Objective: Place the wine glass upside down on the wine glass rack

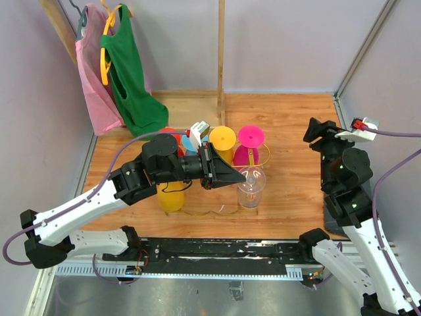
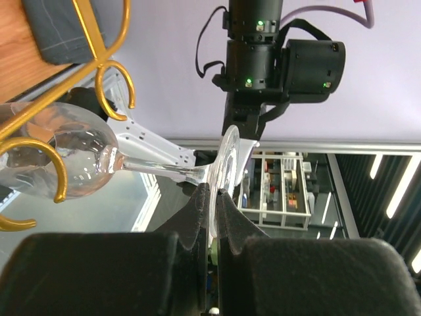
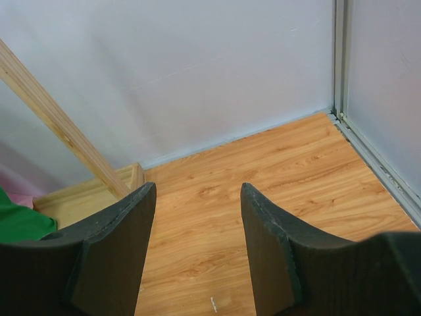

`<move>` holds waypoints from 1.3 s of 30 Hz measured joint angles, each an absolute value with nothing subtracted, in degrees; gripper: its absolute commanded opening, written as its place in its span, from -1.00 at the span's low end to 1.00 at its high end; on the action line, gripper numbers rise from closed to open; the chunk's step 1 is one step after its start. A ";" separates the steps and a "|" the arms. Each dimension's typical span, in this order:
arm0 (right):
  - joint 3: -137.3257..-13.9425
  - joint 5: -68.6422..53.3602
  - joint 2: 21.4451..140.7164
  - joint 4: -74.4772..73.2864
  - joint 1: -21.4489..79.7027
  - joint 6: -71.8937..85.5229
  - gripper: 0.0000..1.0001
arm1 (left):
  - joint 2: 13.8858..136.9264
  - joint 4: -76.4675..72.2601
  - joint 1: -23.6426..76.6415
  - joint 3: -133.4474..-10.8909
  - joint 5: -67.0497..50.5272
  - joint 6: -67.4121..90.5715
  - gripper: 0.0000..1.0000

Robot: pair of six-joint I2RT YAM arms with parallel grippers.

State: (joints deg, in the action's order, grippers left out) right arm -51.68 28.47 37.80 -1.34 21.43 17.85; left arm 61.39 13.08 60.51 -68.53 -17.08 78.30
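Observation:
The clear wine glass (image 1: 251, 187) is at the front right end of the gold wire rack (image 1: 264, 155), foot up and bowl down. My left gripper (image 1: 241, 176) is shut on the rim of its foot. In the left wrist view the fingers (image 2: 201, 197) pinch the foot disc (image 2: 228, 161). The bowl (image 2: 72, 164) sits among the rack's curled gold loops (image 2: 113, 72). I cannot tell whether the glass rests on the rack. My right gripper (image 1: 316, 135) is open and empty over bare wood at the far right (image 3: 197, 191).
Upside-down coloured glasses hang on the rack: yellow (image 1: 222, 138), pink (image 1: 252, 137), and orange (image 1: 172, 196) under my left wrist. A wooden post (image 1: 221, 59) stands behind the rack. Green (image 1: 131, 79) and pink garments hang at the back left. Walls close the right side.

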 measured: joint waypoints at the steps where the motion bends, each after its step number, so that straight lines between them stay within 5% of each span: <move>1: -51.68 28.47 37.71 -1.34 21.43 17.87 0.11 | 61.39 13.23 60.51 -68.55 -16.51 78.30 -0.99; 39: -49.84 26.26 36.97 -1.32 19.68 19.53 0.11 | 65.80 16.43 60.58 -71.09 -5.80 79.57 -0.99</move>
